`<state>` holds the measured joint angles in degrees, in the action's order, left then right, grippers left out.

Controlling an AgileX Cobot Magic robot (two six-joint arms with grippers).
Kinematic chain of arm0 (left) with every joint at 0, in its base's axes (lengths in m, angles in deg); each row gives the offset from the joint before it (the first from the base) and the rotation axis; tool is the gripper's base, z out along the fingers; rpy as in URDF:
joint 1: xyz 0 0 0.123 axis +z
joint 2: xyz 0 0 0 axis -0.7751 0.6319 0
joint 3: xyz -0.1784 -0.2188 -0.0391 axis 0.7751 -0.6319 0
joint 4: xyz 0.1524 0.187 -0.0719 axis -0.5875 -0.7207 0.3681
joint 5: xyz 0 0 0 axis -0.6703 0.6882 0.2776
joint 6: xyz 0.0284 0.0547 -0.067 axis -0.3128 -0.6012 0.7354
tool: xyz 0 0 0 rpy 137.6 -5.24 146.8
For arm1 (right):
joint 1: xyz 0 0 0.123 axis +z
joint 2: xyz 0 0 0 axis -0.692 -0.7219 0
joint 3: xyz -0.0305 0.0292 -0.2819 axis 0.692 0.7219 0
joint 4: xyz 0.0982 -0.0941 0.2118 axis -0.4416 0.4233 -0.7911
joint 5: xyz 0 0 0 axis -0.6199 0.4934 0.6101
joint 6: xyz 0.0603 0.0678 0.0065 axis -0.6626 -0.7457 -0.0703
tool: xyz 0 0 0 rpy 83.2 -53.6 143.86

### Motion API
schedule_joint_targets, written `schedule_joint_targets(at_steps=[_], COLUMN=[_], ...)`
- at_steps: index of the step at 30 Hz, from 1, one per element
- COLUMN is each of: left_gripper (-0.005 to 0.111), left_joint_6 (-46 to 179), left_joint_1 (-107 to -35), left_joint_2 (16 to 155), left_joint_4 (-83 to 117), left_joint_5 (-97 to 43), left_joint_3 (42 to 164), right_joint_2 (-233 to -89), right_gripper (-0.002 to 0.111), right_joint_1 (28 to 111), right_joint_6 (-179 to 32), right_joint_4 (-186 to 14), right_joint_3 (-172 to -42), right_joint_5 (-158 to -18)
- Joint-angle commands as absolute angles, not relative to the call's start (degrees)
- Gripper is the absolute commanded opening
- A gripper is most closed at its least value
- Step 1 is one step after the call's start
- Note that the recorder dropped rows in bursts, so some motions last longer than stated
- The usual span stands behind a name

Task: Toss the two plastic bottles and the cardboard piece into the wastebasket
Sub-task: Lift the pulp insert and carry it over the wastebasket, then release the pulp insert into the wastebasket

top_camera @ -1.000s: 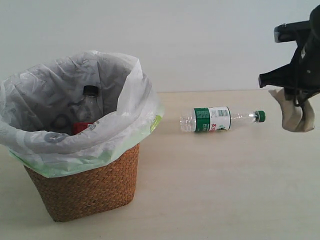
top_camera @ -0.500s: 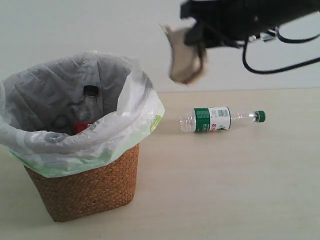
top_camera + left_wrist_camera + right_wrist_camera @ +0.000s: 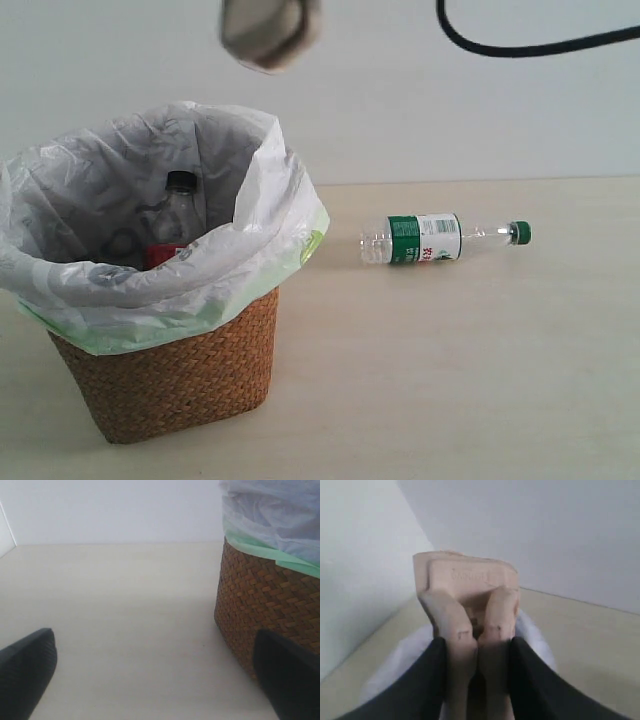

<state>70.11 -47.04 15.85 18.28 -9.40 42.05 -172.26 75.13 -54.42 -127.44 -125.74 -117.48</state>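
Note:
The beige cardboard piece (image 3: pixel 268 34) hangs at the top edge of the exterior view, above the far right rim of the wastebasket (image 3: pixel 180 375); the gripper itself is out of that view. In the right wrist view my right gripper (image 3: pixel 476 652) is shut on the cardboard piece (image 3: pixel 465 587), with the white bag blurred below. The bottle with the black cap (image 3: pixel 180 212) stands inside the white-lined basket. The slimmer bottle with the green cap (image 3: pixel 440 239) lies on its side on the table, right of the basket. My left gripper (image 3: pixel 150 680) is open over bare table beside the wicker wall (image 3: pixel 265 605).
A black cable (image 3: pixel 520 47) loops across the top right of the exterior view. The pale table (image 3: pixel 450 380) runs back to a white wall. The bag's white and greenish edge (image 3: pixel 300 245) drapes over the basket's rim.
My right arm has swung from the far right, up and leftward, carrying the cardboard piece over the lying bottle to above the basket's rim. The arm has left the exterior view.

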Motion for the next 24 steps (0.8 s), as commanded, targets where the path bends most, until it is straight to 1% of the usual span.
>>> schedule_joint_targets(at_steps=[1, 2, 4, 7, 10, 13, 16, 17, 18, 19, 20, 21, 22, 23, 24], left_gripper=[0.108, 0.108, 0.108, 0.108, 0.108, 0.108, 0.108, 0.108, 0.108, 0.108, 0.108, 0.108, 0.108, 0.108, 0.108], left_joint_6=[70.6, 70.6, 70.6, 70.6, 70.6, 70.6, 70.6, 70.6, 70.6, 70.6, 70.6, 70.6, 70.6, 70.6, 70.6], left_joint_1=[-47.4, -47.4, -47.4, -47.4, -47.4, -47.4, -47.4, -47.4, -47.4, -47.4, -47.4, -47.4, -47.4, -47.4, -47.4], left_joint_2=[15.7, 15.7, 15.7, 15.7, 15.7, 15.7, 15.7, 15.7, 15.7, 15.7, 15.7, 15.7, 15.7, 15.7, 15.7], left_joint_4=[18.4, 18.4, 18.4, 18.4, 18.4, 18.4, 18.4, 18.4, 18.4, 18.4, 18.4, 18.4, 18.4, 18.4, 18.4], left_joint_5=[-9.8, -9.8, -9.8, -9.8, -9.8, -9.8, -9.8, -9.8, -9.8, -9.8, -9.8, -9.8, -9.8, -9.8, -9.8], left_joint_3=[42.3, 42.3, 42.3, 42.3, 42.3, 42.3, 42.3, 42.3, 42.3, 42.3, 42.3, 42.3, 42.3, 42.3, 42.3], right_joint_2=[-171.9, -171.9, -171.9, -171.9, -172.2, -173.6, -176.4, -176.8, -177.3, -177.2, -177.2, -177.2, -177.1, -177.1, -177.1], right_gripper=[0.000, 0.000, 0.000, 0.000, 0.000, 0.000, 0.002, 0.008, 0.027, 0.040, 0.072, 0.095, 0.105, 0.104, 0.098], right_joint_1=[67.3, 65.2, 64.9, 64.9, 67.8, 75.6, 82.8, 83.6, 83.7, 83.7, 83.7, 83.6, 83.6, 83.6, 82.9], right_joint_6=[-88.6, -95.2, -98.6, -101.0, -92.3, -80.7, -63.0, -61.0, -60.4, -60.4, -61.4, -65.5, -67.6, -69.6, -78.3], right_joint_4=[-85.8, -74.9, -67.7, -68.2, -82.5, -101.5, -120.3, -123.1, -124.9, -124.9, -124.9, -124.4, -122.8, -119.0, -108.8], right_joint_3=[-125.9, -125.9, -125.9, -125.9, -125.9, -126.9, -132.8, -134.7, -138.1, -139.1, -140.1, -140.2, -140.2, -140.2, -140.2], right_joint_5=[-126.5, -131.3, -134.3, -133.2, -125.1, -115.1, -108.7, -109.1, -111.2, -112.6, -113.3, -113.3, -113.6, -113.6, -115.3])
